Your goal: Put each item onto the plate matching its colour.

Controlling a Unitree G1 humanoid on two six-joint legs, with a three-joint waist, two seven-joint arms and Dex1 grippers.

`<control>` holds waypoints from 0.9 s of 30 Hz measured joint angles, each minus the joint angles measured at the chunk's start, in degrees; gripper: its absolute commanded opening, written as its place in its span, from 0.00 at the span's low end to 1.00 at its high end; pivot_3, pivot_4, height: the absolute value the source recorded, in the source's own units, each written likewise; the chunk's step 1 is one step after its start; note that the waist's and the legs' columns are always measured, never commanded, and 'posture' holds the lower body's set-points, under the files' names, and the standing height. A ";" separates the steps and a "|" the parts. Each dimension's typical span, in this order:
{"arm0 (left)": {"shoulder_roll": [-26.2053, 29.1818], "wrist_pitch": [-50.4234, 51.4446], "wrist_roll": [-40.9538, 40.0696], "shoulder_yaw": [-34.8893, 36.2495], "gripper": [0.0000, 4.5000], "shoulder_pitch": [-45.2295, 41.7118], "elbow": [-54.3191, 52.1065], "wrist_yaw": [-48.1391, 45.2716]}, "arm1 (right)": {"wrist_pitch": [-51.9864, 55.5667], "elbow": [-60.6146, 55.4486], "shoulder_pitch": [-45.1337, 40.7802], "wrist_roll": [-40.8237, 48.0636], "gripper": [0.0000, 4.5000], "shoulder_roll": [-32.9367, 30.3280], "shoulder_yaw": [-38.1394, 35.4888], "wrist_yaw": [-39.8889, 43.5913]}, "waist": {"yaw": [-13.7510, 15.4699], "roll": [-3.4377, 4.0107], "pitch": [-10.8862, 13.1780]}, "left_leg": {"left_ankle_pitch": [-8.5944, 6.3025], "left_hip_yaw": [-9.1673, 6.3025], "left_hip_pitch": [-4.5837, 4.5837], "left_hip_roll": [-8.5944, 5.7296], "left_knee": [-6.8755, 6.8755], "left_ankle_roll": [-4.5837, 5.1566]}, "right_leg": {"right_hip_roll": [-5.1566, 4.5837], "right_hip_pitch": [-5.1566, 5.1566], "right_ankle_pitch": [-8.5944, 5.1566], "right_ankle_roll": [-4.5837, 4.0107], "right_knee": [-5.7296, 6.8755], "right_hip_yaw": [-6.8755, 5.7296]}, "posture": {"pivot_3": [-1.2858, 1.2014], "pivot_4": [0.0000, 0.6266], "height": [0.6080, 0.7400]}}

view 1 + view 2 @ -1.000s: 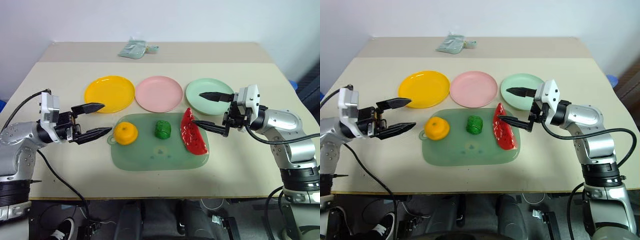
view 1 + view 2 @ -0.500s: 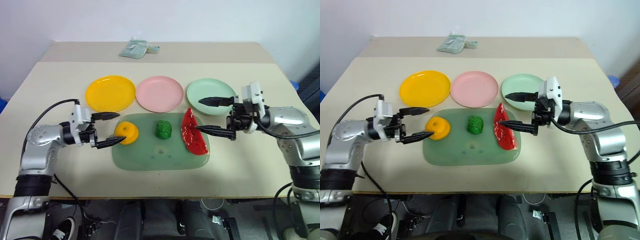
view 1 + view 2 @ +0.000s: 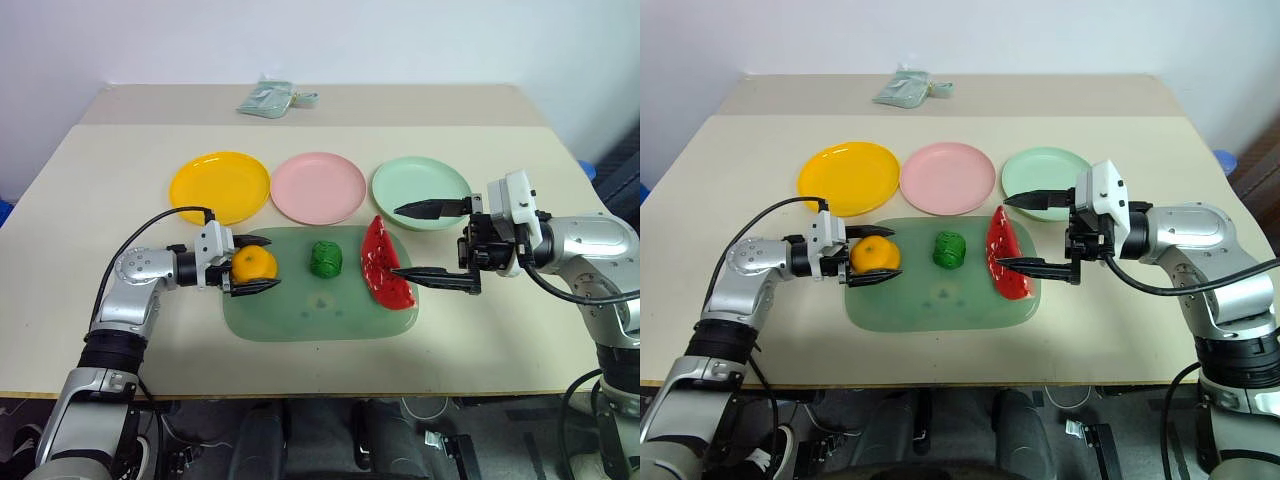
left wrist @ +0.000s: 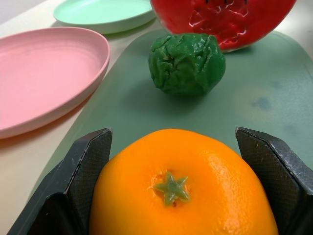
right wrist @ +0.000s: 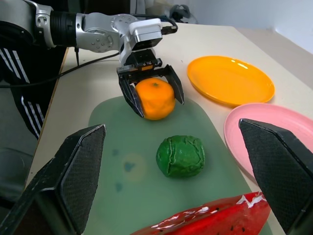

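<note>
Your left tool [image 3: 252, 269] has its fingers spread on either side of the orange fruit [image 3: 252, 265], which sits on the green mat [image 3: 320, 305]; can't tell if the pads are touching it yet. The right tool [image 3: 425, 241] hangs wide open with nothing in it, just beside the watermelon wedge [image 3: 385, 265]. The knobbly green ball [image 3: 325, 258] is mid-mat. The yellow plate [image 3: 219, 186], pink plate [image 3: 318, 186] and mint plate [image 3: 412, 181] line up behind on the desk [image 3: 520, 330].
</note>
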 measured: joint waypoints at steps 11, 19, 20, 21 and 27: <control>-1.99 5.97 1.35 7.05 0.78 -12.51 7.35 22.47 | 0.25 4.81 -5.96 -0.72 1.00 3.55 0.15 -5.74 | 0.04 -0.04 0.02 | 0.00 -0.02 -0.05 -0.03 0.06 0.00 | 0.00 0.00 0.02 0.04 0.00 -0.01 | 0.52 0.24 1.00; -8.59 2.57 2.69 13.79 0.78 -29.58 32.37 43.77 | -2.58 13.45 -9.66 -5.27 1.00 11.47 2.69 -11.59 | -0.10 -0.05 0.01 | -0.02 0.01 -0.07 -0.06 -0.01 0.03 | 0.00 -0.01 0.04 0.09 -0.05 -0.03 | 0.52 0.24 1.00; -8.81 1.86 3.69 13.30 0.78 -30.04 35.19 44.70 | -2.62 13.84 -9.71 -5.39 1.00 11.46 2.68 -11.58 | -0.14 -0.05 0.01 | -0.02 0.01 -0.07 -0.06 -0.02 0.03 | 0.00 -0.01 0.04 0.09 -0.06 -0.03 | 0.52 0.24 1.00; -8.93 1.71 4.26 13.10 0.78 -30.12 37.00 45.48 | -2.66 13.87 -9.72 -5.45 1.00 11.45 2.68 -11.54 | -0.18 -0.05 0.01 | -0.02 0.01 -0.07 -0.06 -0.02 0.03 | 0.00 -0.03 0.04 0.09 -0.05 -0.03 | 0.52 0.24 1.00; -9.57 -0.06 5.90 13.28 1.00 -30.31 44.65 47.74 | -2.74 13.56 -9.24 -5.50 1.00 10.89 2.61 -10.91 | -0.06 -0.06 0.02 | -0.01 0.01 -0.07 -0.05 -0.01 0.03 | 0.00 -0.04 0.05 0.09 -0.02 -0.03 | 0.52 0.24 1.00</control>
